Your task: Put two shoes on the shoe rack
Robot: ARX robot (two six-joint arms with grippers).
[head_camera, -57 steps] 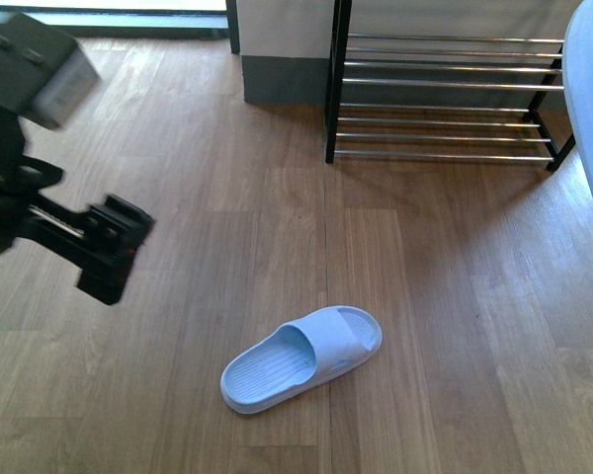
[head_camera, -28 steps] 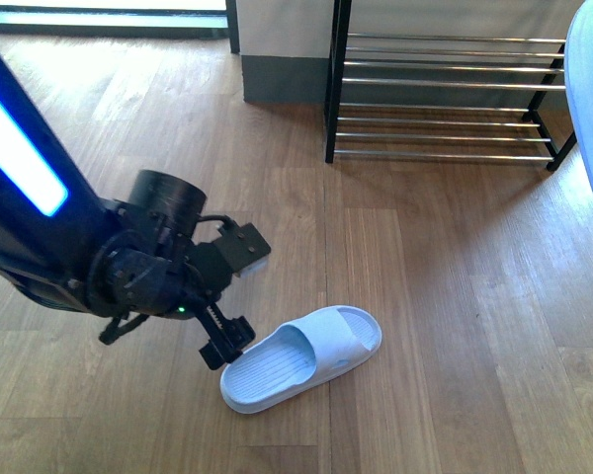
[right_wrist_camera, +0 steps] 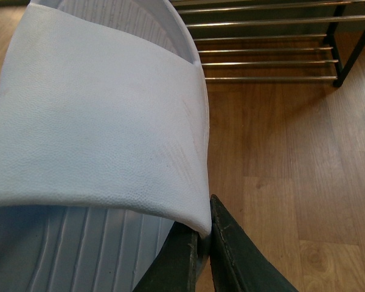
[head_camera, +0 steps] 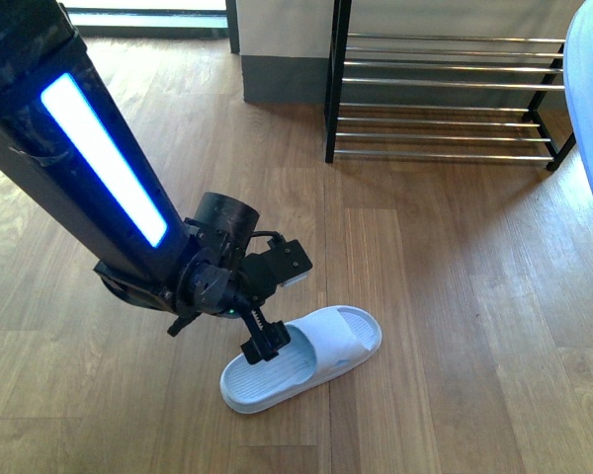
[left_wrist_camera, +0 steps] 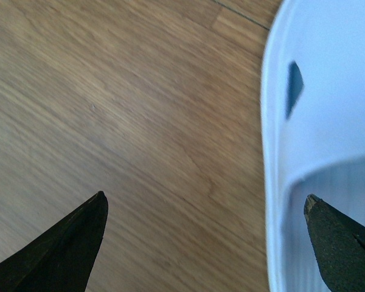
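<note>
One pale blue slide lies on the wood floor in the front view. My left gripper is low over its heel end, open. In the left wrist view the left gripper straddles the slide's side wall, one fingertip over the footbed and the other over bare floor. My right gripper is shut on the edge of a second pale blue slide, held up off the floor facing the shoe rack. The rack stands at the back right. The grey sneakers are out of view.
A pale blue curved surface fills the front view's right edge. A grey and white wall corner stands left of the rack. The rack's chrome rods carry nothing that I can see.
My left arm has swung in from the left and come down to the slide on the floor. That slide has not moved.
</note>
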